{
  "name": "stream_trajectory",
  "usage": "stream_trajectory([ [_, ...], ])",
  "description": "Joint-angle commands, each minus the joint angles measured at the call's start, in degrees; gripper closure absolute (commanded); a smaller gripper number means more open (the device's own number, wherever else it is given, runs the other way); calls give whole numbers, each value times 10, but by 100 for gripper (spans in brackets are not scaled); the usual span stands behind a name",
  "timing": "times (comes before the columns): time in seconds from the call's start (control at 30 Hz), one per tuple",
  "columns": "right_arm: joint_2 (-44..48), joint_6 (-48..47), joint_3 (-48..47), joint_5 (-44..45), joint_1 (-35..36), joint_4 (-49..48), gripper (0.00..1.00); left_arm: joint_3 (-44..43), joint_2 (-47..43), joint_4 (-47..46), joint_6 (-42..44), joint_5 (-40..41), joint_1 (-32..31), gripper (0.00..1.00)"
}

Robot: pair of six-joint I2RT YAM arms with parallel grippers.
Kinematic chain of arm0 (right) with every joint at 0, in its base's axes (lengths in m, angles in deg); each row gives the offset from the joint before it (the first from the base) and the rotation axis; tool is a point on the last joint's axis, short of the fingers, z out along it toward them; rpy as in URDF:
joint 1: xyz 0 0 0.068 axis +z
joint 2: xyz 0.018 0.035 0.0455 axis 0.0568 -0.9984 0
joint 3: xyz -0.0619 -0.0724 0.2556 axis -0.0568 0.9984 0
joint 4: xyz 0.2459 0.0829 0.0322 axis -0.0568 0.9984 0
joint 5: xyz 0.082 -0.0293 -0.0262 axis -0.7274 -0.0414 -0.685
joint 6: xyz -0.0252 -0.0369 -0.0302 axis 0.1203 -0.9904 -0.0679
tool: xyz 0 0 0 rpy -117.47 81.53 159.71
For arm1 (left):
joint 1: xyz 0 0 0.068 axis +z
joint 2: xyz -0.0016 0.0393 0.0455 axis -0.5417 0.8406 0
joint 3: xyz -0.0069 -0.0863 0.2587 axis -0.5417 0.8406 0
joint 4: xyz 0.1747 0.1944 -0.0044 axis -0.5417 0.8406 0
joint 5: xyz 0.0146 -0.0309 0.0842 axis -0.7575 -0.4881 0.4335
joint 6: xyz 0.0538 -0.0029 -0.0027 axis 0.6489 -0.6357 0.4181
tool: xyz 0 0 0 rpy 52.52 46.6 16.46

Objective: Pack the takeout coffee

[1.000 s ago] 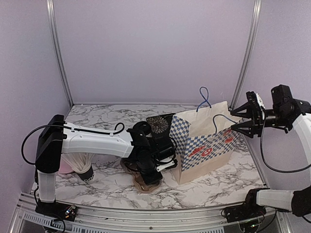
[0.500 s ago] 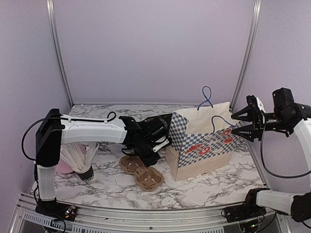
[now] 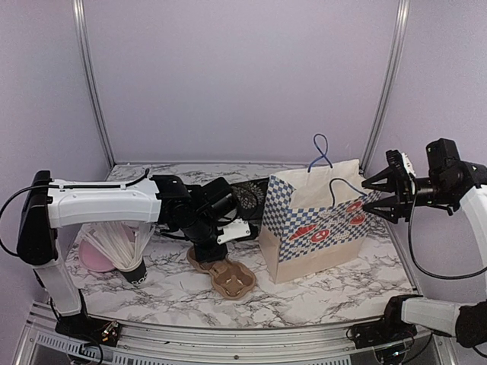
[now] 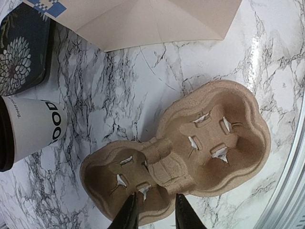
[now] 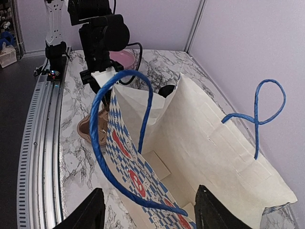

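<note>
One takeout coffee (image 4: 33, 130), a white paper cup with dark lettering and a black lid, stands upright at the left of the left wrist view; the left arm hides it in the top view. My left gripper (image 3: 215, 245) (image 4: 155, 213) hangs over the far end of the brown cup tray (image 3: 228, 277) (image 4: 214, 138). Its jaws stand a little apart, with the tray's rim seen between them. My right gripper (image 3: 365, 194) (image 5: 152, 210) is partly open at the upper right edge of the paper bag (image 3: 316, 228) (image 5: 228, 143). A blue handle loop (image 5: 97, 143) crosses between its fingers, untouched.
A black cup of white sticks (image 3: 129, 262) and a pink dish (image 3: 93, 260) stand at the left. A dark flower-patterned item (image 3: 247, 196) (image 4: 21, 52) lies behind the tray, next to the bag. The bag's folded base (image 4: 152, 21) shows at the top of the left wrist view.
My left arm drew back leftward from the bag, uncovering more of the cup tray, and its gripper now hovers over the tray's end. The bag shifted slightly left. The right gripper dropped a little.
</note>
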State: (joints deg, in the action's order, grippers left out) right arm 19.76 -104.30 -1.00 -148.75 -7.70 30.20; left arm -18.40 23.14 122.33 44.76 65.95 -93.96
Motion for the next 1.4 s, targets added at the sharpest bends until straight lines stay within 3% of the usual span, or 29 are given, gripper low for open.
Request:
stream_trajectory([
  [0.0,-4,-4,-18,-21,4,7,39,-21,34,22,31,-57,-3,78],
  [0.23,-4,2,-21,-21,4,6,39,-62,113,-40,13,-123,-24,86],
  [0.47,-5,2,-20,-12,5,6,39,-72,162,-76,4,-91,-18,87],
  [0.67,-8,2,-16,-12,5,2,39,-70,177,-151,-60,-3,26,80],
  [0.8,-10,3,-11,-11,4,-2,39,-71,172,-169,-74,-15,39,75],
  [1.0,-12,5,-9,-11,4,-2,39,-72,124,-102,-85,-70,39,67],
  [1.23,-21,5,-21,-10,5,2,39,-27,47,-26,-133,19,46,45],
  [1.37,-27,6,-35,-20,4,7,39,-4,35,-15,-132,23,53,37],
])
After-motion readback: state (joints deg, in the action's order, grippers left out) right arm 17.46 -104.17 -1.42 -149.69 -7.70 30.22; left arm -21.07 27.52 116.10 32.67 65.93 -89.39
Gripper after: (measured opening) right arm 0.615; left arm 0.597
